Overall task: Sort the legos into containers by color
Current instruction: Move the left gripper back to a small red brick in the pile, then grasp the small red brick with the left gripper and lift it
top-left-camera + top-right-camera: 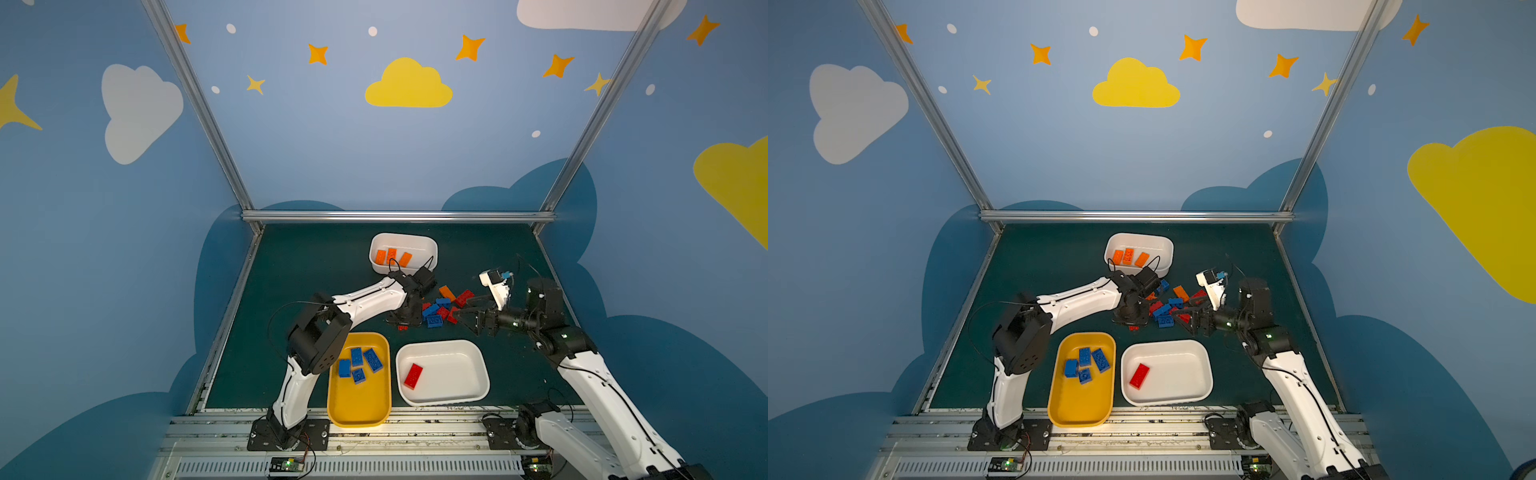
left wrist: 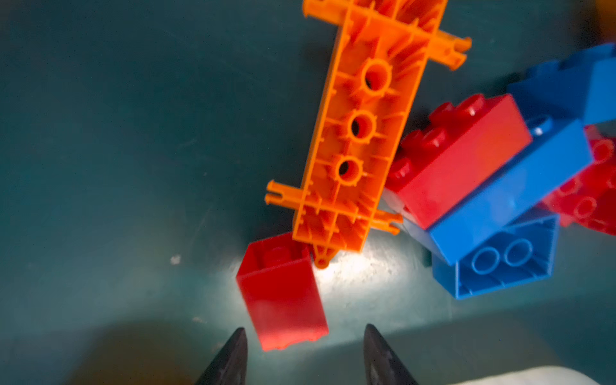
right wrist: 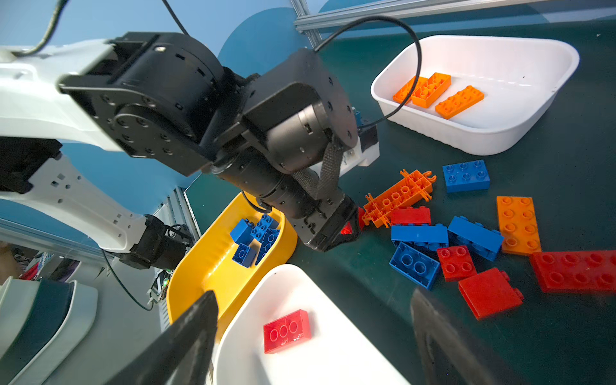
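Lying loose on the green mat [image 2: 116,150] at the tip of the orange cross-shaped piece [image 2: 363,133], small red brick [image 2: 283,293] between the part-open jaws of the left gripper [image 2: 305,333], gaps either side. Beyond, right gripper [image 3: 313,295] spread wide, empty, beside the brick pile [image 1: 442,309].

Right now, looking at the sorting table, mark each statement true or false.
1. The yellow tub holds only blue bricks. True.
2. The wide white tub holds three red bricks. False: one red brick.
3. The far white tub holds orange bricks. True.
4. The right pincer grips a blue brick. False: it is open and empty.
5. The orange cross-shaped piece lies in a tub. False: it lies on the mat.
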Tool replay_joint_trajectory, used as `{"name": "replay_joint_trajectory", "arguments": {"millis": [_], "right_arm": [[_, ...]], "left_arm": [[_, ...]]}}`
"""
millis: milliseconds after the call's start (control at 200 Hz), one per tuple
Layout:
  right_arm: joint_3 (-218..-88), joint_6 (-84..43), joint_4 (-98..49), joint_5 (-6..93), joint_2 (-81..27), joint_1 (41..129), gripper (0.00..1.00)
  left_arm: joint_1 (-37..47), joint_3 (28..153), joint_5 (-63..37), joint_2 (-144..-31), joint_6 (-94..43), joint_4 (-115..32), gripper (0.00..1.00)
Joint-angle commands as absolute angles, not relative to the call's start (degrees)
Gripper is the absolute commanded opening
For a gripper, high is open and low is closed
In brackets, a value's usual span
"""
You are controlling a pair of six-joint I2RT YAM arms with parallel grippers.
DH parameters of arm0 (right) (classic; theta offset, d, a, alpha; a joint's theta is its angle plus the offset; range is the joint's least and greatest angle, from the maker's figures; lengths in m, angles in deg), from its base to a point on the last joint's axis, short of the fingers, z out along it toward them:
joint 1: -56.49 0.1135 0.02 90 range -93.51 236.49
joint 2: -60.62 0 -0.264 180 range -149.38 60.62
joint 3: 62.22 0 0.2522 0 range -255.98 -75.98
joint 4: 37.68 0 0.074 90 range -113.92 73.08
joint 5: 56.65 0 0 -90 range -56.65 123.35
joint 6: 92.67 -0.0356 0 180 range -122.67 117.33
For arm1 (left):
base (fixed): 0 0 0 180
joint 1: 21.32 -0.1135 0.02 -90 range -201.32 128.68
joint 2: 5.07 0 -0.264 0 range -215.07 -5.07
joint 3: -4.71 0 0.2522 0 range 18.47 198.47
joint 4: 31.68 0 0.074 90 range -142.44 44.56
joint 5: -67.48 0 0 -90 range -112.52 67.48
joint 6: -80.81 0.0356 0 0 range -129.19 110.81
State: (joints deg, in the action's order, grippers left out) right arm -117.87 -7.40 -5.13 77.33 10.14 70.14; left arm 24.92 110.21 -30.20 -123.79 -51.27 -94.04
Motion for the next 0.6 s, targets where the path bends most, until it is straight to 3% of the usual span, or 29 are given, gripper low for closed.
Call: {"name": "replay_joint_trajectory", "arguments": {"millis": [0, 466, 591], "right_arm": [[-117.55, -7.44, -4.01, 77.68, 10.87, 69.84, 0.89], [-117.29, -7.60, -4.04, 78.17, 11.05, 69.76, 0.89], [-117.29, -7.71, -4.02, 78.27, 11.13, 69.78, 0.89]], "left_arm": [[24.28, 110.66, -32.01, -125.69, -51.91, -93.40, 0.54], [22.86, 107.13, -34.54, -126.45, -50.78, -93.26, 0.39], [22.80, 107.04, -34.45, -126.81, -49.35, -93.44, 0.40]]}}
